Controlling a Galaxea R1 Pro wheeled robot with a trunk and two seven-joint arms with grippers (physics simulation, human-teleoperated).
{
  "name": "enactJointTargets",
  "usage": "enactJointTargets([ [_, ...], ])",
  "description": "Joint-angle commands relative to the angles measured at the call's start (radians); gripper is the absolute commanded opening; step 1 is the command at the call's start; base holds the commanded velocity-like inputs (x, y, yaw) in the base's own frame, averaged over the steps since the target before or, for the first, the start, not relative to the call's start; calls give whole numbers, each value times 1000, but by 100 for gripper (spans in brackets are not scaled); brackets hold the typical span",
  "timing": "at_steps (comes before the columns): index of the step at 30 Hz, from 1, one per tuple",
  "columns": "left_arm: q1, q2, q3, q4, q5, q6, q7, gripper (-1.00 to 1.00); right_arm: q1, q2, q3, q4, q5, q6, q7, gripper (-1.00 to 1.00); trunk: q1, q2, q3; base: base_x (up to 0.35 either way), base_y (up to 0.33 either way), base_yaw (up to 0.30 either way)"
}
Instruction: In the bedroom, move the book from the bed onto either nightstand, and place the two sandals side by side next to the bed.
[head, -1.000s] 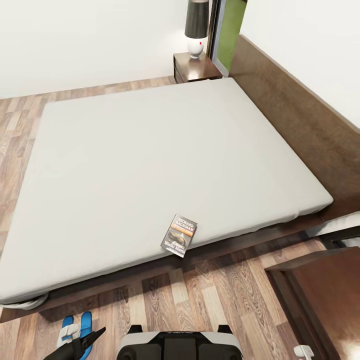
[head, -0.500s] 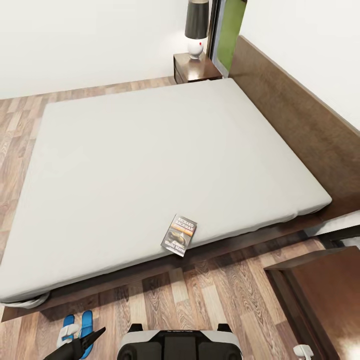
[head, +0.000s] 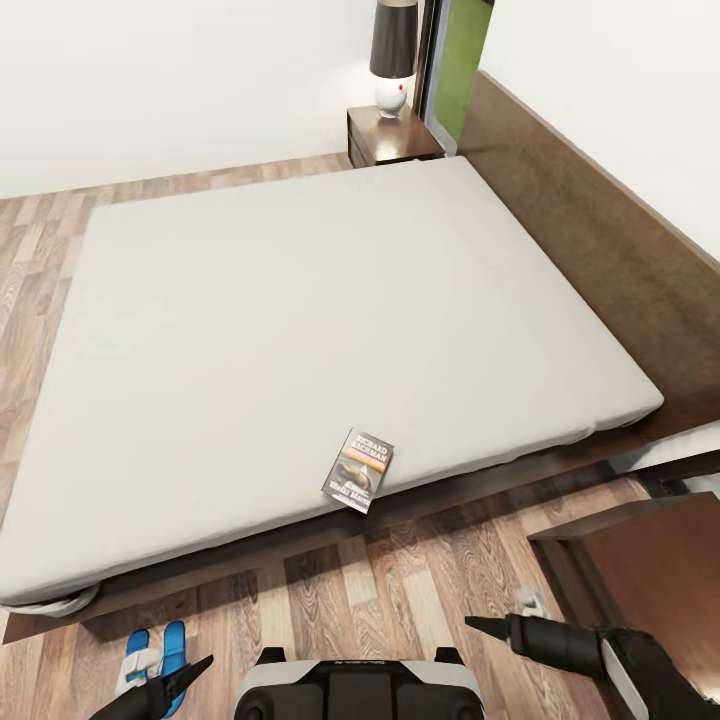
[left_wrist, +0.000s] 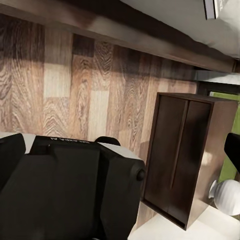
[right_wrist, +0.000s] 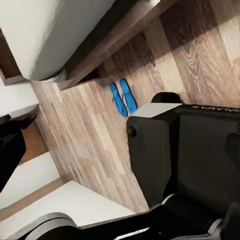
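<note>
Wood-plank flooring (head: 420, 590) surrounds one bed (head: 300, 330), which has a light-grey mattress, a dark brown frame and a brown headboard (head: 600, 230) along its 3 o'clock side.

One book (head: 359, 470) lies flat on the mattress at its 6 o'clock edge, its near corner sticking out over the border, cover up.

Two sandals (head: 152, 655), both blue, lie side by side on the floor at 7 o'clock, close to the bed frame; the right wrist view shows the same pair (right_wrist: 123, 97) parallel and near each other.

One nightstand (head: 392, 135) stands at 12 o'clock beside the headboard, carrying one lamp (head: 393, 55) with a dark shade and a white base. A second dark brown nightstand (head: 640, 590) stands at 4 o'clock; the left wrist view shows it (left_wrist: 187, 155) with a white round object (left_wrist: 227, 196) beside it.

The left gripper (head: 165, 685) sits at 7 o'clock, just below the sandals; whether its fingers are spread cannot be told. The right gripper (head: 490, 627) sits at 5 o'clock above the floor, its dark fingers drawn to one point, holding nothing.

The robot's base (head: 360, 690) shows at 6 o'clock.
</note>
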Motion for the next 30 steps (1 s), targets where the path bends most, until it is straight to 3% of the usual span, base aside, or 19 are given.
enactJointTargets([
  [1, 0, 0, -8, 1, 9, -8, -2, 100, 0, 10, -1, -12, -4, 16, 1, 100, 0, -1, -1, 0, 0, 0],
  [4, 0, 1, -10, 1, 7, -4, -12, 100, -2, 66, -1, -44, -5, 41, 0, 100, 0, -1, -1, 0, 0, 0],
  [5, 0, 3, -10, 1, 7, -2, -14, 100, -2, 104, -2, -52, -6, 46, 0, 100, 0, -1, -1, 0, 0, 0],
  [9, 0, 4, -10, 0, 7, -1, -14, 100, -5, 147, -3, -56, -8, 49, 0, 100, 0, -1, -1, 0, 0, 0],
  [14, 0, 2, -11, 0, 6, -2, -13, 100, -7, 157, -4, -58, -13, 63, 0, 100, 0, -1, -1, 0, 0, 0],
  [21, 0, 1, -10, 0, 6, -4, -12, 100, -8, 157, -5, -97, -19, 170, 8, 100, 0, -1, -1, 0, 0, 0],
  [30, 0, -1, -10, 0, 6, -4, -11, 100, -9, 158, -5, -246, -152, 228, 11, 100, 0, -1, -1, 0, 0, 0],
])
